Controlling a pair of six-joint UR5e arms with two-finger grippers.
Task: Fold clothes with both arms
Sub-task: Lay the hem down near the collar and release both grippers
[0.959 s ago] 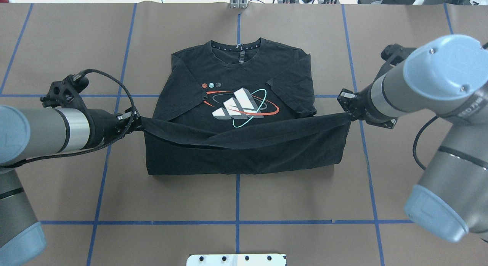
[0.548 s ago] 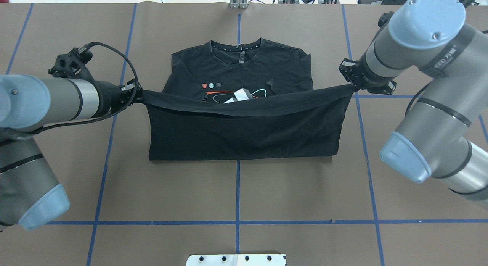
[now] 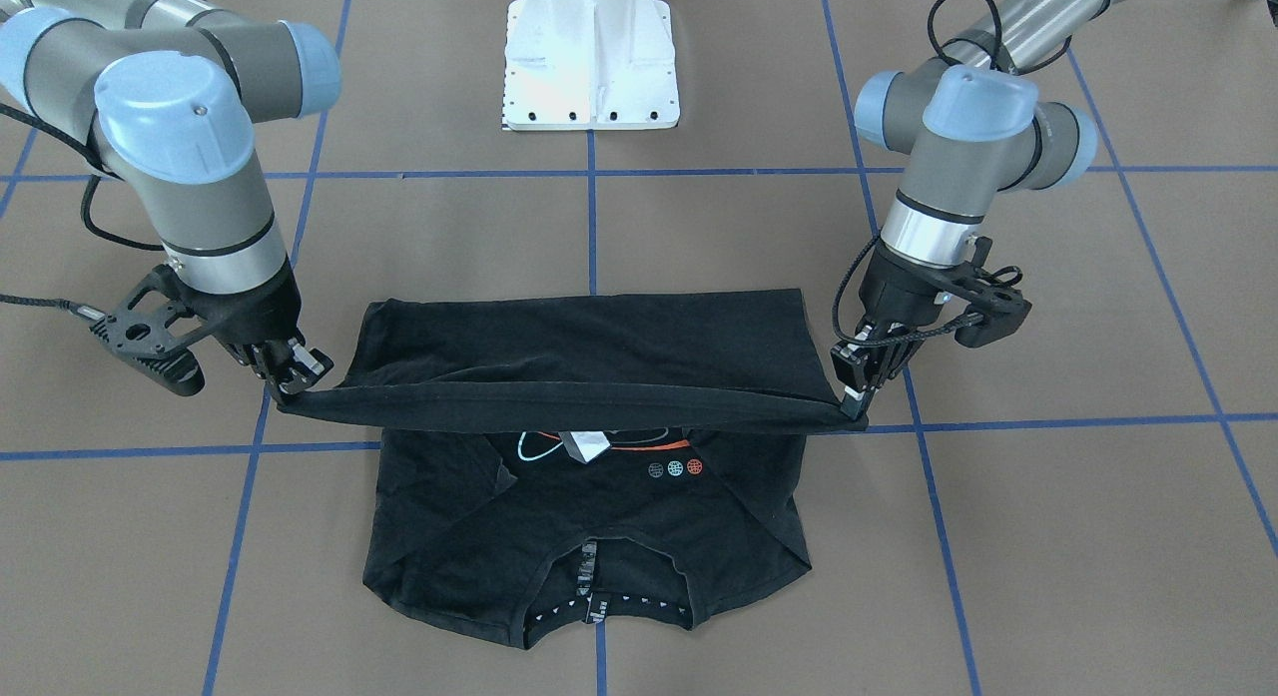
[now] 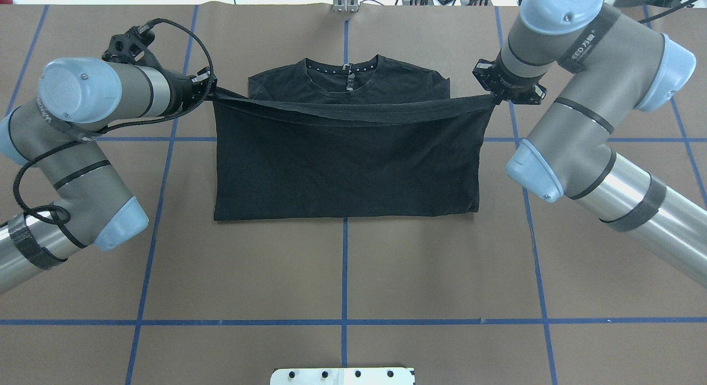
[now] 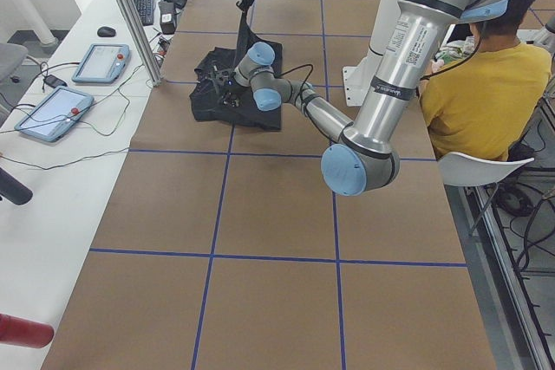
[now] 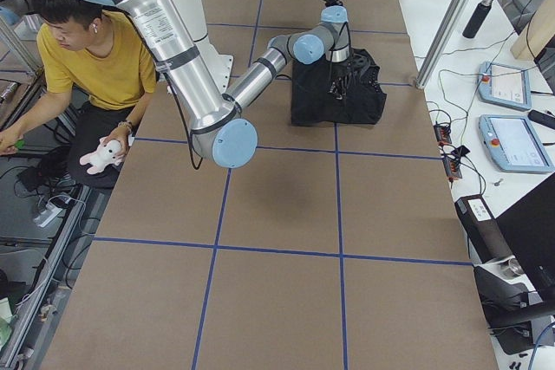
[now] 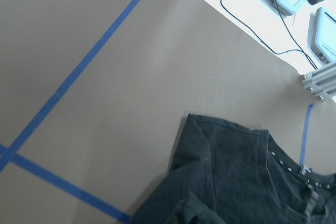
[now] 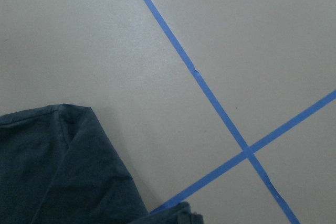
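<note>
One black T-shirt [image 4: 342, 169] was recorded on the brown counter [image 4: 342, 274], its folded edge lying flat nearest the robot. Beyond that, the hem was held raised and stretched taut between two grippers. The left gripper [image 4: 210, 92] was clamped on one hem corner, and the right gripper [image 4: 493, 96] was clamped on the other. Under the raised hem, part of the logo print [image 3: 599, 444] was visible in the front-facing view. Farthest out, the collar [image 4: 343, 70] was left uncovered, flat on the counter.
</note>
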